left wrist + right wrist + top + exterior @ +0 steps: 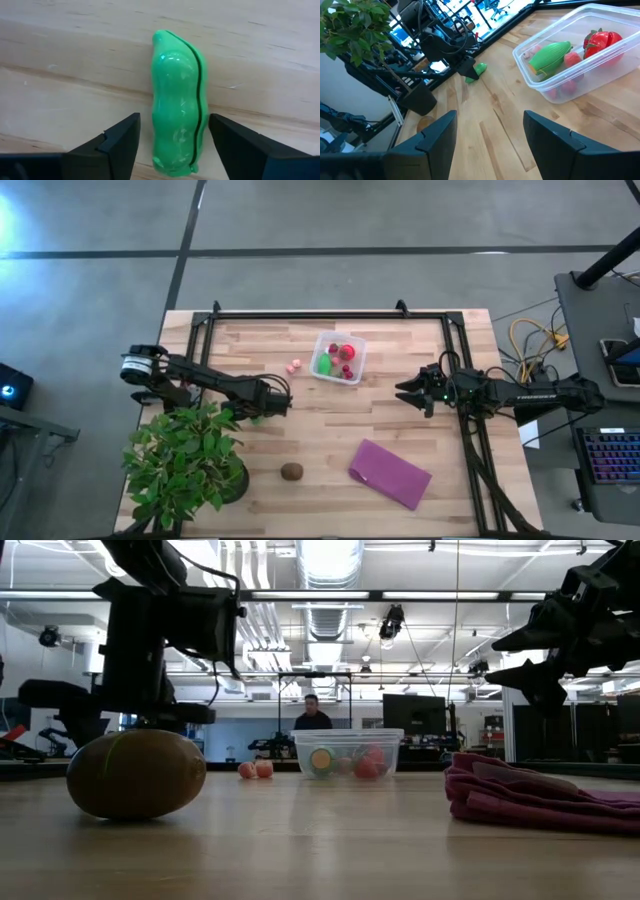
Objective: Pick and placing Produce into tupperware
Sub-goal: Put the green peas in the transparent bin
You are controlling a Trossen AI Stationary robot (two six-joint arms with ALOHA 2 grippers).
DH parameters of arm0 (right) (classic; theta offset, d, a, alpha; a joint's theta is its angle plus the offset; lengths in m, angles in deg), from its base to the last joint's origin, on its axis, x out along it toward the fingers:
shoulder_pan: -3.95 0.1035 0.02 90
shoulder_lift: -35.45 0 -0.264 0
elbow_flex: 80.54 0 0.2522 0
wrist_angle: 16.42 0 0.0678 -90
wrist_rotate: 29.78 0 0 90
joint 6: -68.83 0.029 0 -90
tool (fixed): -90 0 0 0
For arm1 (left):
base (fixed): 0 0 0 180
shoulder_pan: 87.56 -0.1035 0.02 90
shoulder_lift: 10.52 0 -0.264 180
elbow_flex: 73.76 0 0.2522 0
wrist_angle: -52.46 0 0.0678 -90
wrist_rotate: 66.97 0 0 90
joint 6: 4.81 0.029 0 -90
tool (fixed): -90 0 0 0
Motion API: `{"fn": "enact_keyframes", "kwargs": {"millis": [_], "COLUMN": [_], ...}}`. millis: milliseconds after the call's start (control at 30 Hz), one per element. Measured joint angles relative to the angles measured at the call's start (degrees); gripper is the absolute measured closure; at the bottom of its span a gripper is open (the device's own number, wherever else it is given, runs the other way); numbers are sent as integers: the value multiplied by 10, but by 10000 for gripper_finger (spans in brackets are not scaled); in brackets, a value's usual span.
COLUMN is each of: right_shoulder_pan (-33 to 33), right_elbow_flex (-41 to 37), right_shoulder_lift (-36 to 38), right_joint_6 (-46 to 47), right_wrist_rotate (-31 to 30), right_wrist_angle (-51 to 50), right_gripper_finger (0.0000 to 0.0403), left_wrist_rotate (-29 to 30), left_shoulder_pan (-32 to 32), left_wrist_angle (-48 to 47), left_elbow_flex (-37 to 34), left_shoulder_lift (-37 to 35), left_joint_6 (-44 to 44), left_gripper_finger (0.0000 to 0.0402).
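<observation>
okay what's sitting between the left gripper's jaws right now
A green pea pod lies on the wooden table between the open jaws of the left gripper, a gap showing on each side. The left wrist view shows it.

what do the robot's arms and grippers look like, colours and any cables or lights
Both arms are dark, nearly black, built of slim jointed segments. The left arm has a white-and-silver ringed joint at its base. The right arm shows a small green light near the wrist. Each gripper's fingers are matte black, angular wedges. Black cables loop around the left gripper.
</observation>
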Motion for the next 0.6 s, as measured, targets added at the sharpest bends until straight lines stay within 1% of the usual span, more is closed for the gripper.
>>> {"fn": "enact_keyframes", "kwargs": {"millis": [167, 300, 433, 600], "right_shoulder_pan": [0, 0, 0, 0], "right_elbow_flex": [0, 0, 0, 0], "right_shoulder_lift": [0, 0, 0, 0], "right_joint_6": [0, 0, 0, 0], "right_wrist_rotate": [0, 0, 0, 0], "right_wrist_angle": [0, 0, 0, 0], "right_gripper_finger": [184, 184, 184, 184], "left_wrist_rotate": [2, 20, 27, 29], "left_shoulder_pan": [-3, -4, -7, -11], "left_wrist_angle": [7, 27, 43, 47], "left_elbow_flex": [1, 1, 1, 7], "left_shoulder_lift": [0, 0, 0, 0], "left_joint_6": [0, -1, -1, 3], "left_gripper_finger": [216, 243, 258, 264]}}
